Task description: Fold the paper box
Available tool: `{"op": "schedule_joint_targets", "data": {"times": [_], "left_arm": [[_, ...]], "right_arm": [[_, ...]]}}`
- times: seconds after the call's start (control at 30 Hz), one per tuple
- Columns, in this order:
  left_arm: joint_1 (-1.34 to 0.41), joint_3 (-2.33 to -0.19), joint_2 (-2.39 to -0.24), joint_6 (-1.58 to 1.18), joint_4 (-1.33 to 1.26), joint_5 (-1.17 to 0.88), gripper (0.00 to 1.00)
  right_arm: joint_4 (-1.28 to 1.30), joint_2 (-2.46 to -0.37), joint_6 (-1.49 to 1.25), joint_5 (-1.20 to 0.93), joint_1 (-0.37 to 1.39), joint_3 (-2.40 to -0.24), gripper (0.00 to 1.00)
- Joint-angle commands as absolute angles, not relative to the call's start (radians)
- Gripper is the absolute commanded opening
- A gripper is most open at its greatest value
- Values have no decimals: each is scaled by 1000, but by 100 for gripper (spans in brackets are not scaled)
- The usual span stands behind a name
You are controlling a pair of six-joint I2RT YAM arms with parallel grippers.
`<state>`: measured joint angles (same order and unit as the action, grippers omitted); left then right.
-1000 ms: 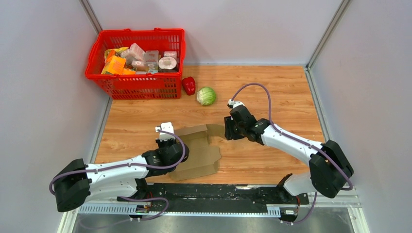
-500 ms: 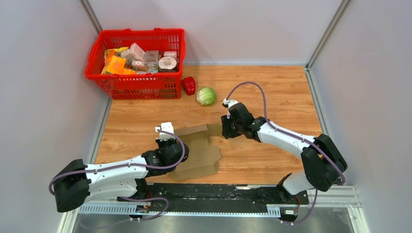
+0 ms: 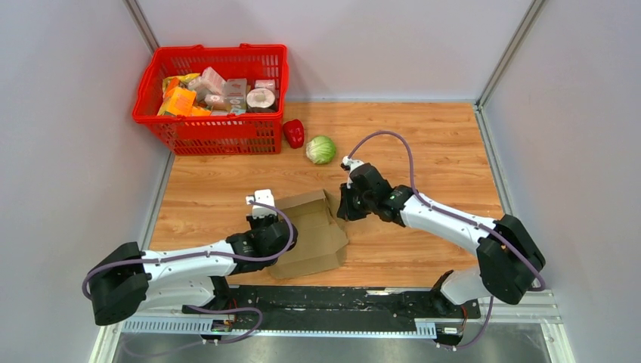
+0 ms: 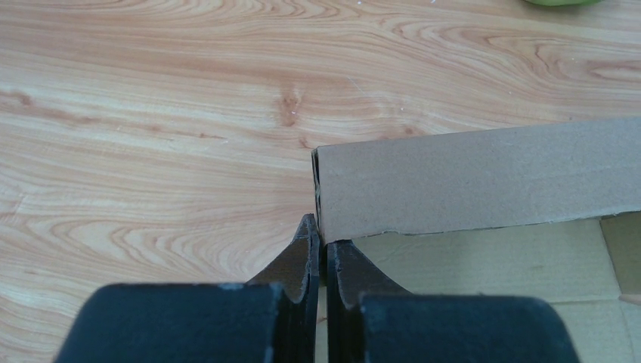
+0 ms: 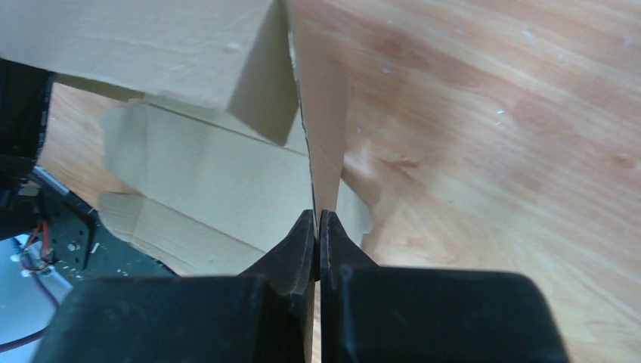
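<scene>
On table [image 3: 431, 136], near centre: paper box [image 3: 314, 240] lying partly opened, far wall standing. Left gripper [image 4: 320, 248] pinching shut on its left corner; right gripper [image 5: 317, 227] clamping thin right flap edge-on. Cabbage [image 3: 321, 149] sitting far-centre, red basket [image 3: 212, 49] sitting far-left.

I get bright, even light from above in the overhead view, with only soft, short shadows on the wood-grain table [image 3: 446, 128]. In the right wrist view the plain brown corrugated cardboard box [image 5: 174, 38] is blurred close to the lens, and the black right hand [image 5: 317, 217] is soft-edged. The left wrist view has crisp wood grain, but the left hand [image 4: 321, 234] is dark and featureless.
</scene>
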<state>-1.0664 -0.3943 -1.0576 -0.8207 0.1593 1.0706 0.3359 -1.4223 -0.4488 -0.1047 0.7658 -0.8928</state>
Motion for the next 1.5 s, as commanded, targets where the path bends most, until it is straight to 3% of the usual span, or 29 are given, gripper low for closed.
{"op": "schedule_joint_targets", "data": {"times": [0.0, 0.2, 0.37, 0.47, 0.53, 0.8, 1.07, 1.3, 1.47], "left_arm": [[-1068, -434, -1080, -808, 120, 1058, 0], [-1068, -436, -1069, -819, 129, 1055, 0], [-1069, -423, -1058, -827, 137, 1057, 0], [-1068, -410, -1051, -809, 124, 1040, 0], [-1069, -400, -1043, -802, 114, 1037, 0], [-1069, -367, -996, -811, 138, 1051, 0], [-1068, -368, -999, -799, 121, 1037, 0], [-1069, -376, -1031, -796, 104, 1028, 0], [-1069, -379, -1029, -792, 107, 1026, 0]], "right_arm": [[285, -1408, -601, -103, 810, -890, 1], [227, -1448, -684, -5, 891, -842, 3], [224, -1483, -617, -2, 905, -848, 14], [262, -1468, -520, -40, 904, -871, 30], [281, -1435, -461, -63, 894, -874, 46], [351, -1218, -419, -158, 767, -839, 67], [380, -1124, -476, -83, 549, -767, 67], [336, -1275, -361, -12, 574, -793, 52], [233, -1360, -269, -94, 684, -805, 48]]}}
